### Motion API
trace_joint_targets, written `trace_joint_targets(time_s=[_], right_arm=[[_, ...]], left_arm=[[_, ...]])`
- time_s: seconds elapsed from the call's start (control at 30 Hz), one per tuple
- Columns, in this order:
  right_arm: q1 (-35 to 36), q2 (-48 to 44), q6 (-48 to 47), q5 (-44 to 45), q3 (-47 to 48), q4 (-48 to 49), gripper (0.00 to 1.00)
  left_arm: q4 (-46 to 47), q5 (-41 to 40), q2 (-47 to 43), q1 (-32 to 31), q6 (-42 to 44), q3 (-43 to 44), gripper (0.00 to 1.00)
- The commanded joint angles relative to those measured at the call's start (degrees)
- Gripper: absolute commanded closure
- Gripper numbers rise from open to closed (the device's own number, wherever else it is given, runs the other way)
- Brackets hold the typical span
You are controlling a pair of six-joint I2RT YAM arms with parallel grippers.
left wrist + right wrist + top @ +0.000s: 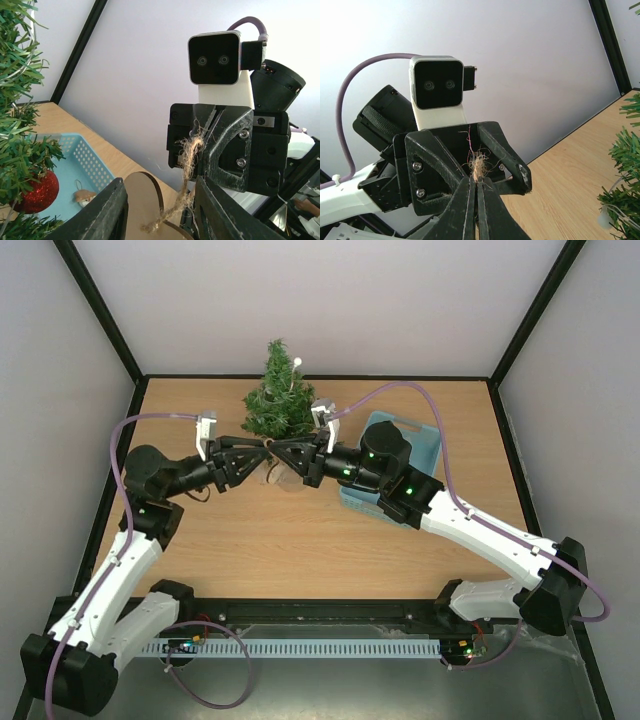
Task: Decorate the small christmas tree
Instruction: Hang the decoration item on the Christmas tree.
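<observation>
The small christmas tree [278, 392] stands at the back of the table, with a white bulb string and a red bauble [37, 192] on it. In front of it my two grippers meet tip to tip. My right gripper [476, 181] is shut on the frayed twine loop [192, 150] of a wooden heart ornament [145, 200]. The heart hangs between the spread fingers of my left gripper [160, 182], which is open. In the top view the left gripper [255, 452] and right gripper [287, 452] hide the twine. The tree also shows in the left wrist view [20, 150] and in the right wrist view [625, 160].
A light blue plastic basket [425, 440] lies on the right under my right arm. In the left wrist view the basket [75, 160] holds a small ornament [84, 196]. Grey walls with black frame posts close the table on three sides.
</observation>
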Motion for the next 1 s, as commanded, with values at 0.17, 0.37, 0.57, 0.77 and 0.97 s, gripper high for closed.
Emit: trace_joint_targets(time_s=[0.17,0.37,0.57,0.77,0.97], right_arm=[[0.50,0.24,0.44,0.02,0.27,3.12,0.98],[0.48,0.20,-0.61,0.64,0.39,2.38,0.98],[0.47,0.94,-6.06,7.83,1.85,-3.79,0.98],[0.40,2.58,-7.41,11.30,2.76,-4.85,0.98],[0.43,3.86,-9.31,14.66,3.64,-6.27,0.98]], left_arm=[[5.83,0.25,0.54,-1.61,-2.56,-0.38,0.65],[8.18,0.56,1.13,-2.39,-3.10,-0.24,0.94],[-0.73,-1.74,1.75,-2.40,2.65,1.60,0.98],[-11.53,-7.34,3.60,-2.31,9.85,5.02,0.98],[-12.70,-9.87,5.87,-2.27,10.27,5.10,0.98]])
